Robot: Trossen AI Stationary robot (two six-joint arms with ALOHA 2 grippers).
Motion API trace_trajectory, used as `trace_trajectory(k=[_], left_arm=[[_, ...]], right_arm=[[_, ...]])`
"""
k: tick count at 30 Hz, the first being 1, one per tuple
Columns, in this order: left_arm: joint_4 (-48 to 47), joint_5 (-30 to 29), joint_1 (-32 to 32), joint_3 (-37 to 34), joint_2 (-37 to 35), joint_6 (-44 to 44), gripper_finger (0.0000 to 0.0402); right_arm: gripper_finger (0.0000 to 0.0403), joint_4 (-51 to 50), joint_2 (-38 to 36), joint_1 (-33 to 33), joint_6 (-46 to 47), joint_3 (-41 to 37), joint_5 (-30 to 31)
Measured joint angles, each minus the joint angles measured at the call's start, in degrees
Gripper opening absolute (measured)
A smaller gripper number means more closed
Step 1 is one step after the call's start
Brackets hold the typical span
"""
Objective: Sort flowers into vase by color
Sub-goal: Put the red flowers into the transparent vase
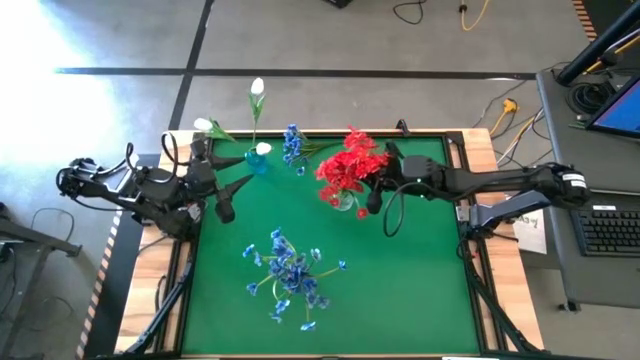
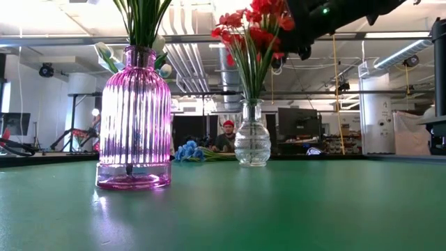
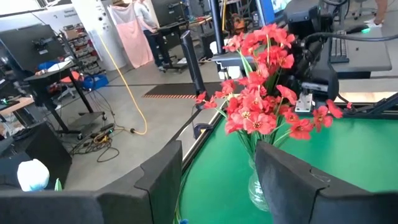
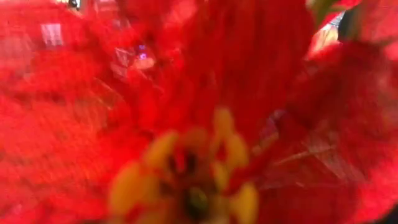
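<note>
Red flowers (image 1: 350, 165) (image 2: 251, 28) (image 3: 261, 106) stand in a clear ribbed vase (image 2: 251, 143) right of the far middle. A red bloom (image 4: 199, 112) fills the right wrist view. My right gripper (image 1: 375, 195) is right beside the blooms, its fingers hidden. White buds (image 1: 257, 88) rise from a small vase (image 1: 258, 160) at the far edge. A loose blue spray (image 1: 293, 145) (image 2: 188, 150) lies flat next to it. A blue bunch (image 1: 290, 275) stands near the front, apparently in the pink ribbed vase (image 2: 134, 118). My left gripper (image 1: 238, 172) (image 3: 217, 155) is open, empty, left of the white buds.
Bare green mat (image 1: 410, 290) lies to the near right and along the left side. A keyboard (image 1: 605, 230) and cables sit on a side table past the right edge. In the low view a person (image 2: 228, 136) sits beyond the far edge.
</note>
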Motion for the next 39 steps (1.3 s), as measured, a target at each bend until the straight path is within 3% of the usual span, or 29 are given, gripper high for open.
trace_trajectory(k=[14, 31, 39], left_arm=[[-0.06, 0.00, -0.01, -0.11, 0.01, -0.25, 0.0185], [-0.15, 0.00, -0.02, -0.13, 1.83, -1.36, 0.0185], [-0.13, -0.09, -0.01, -0.13, 2.15, -1.38, 0.0185]], right_arm=[[0.0023, 3.39, 6.21, 0.12, -0.14, 0.00, 0.04], [0.0159, 0.04, 4.19, 0.73, 0.08, 0.04, -0.14], [0.0184, -2.95, 1.08, 1.42, 0.52, 0.04, 0.00]])
